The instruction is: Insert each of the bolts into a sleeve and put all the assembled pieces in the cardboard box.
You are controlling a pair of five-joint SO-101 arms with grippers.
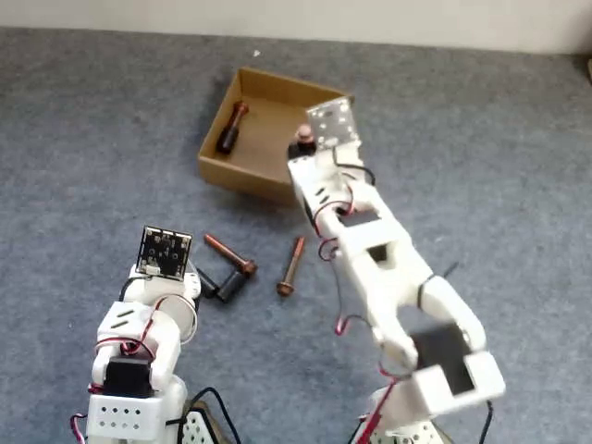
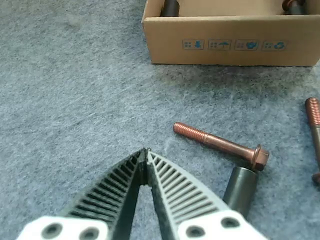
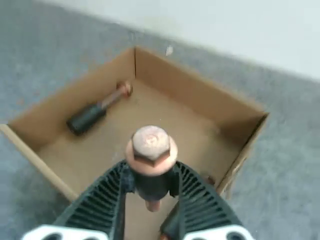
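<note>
Now: right gripper [image 3: 150, 172] pinches copper bolt in black sleeve [image 3: 150, 147], upright, directly above brown cardboard box [image 3: 200, 95].

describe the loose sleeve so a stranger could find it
From the box, look to the two loose bolts on the carpet before it. The sleeve lies at the head of the left one: a short dark tube, not copper.

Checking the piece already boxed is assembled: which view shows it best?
Right wrist view: the boxed piece lies whole on the cardboard box floor, bolt head clear of its sleeve. High view shows it farther off; left wrist view, just a dark end above the wall.
</note>
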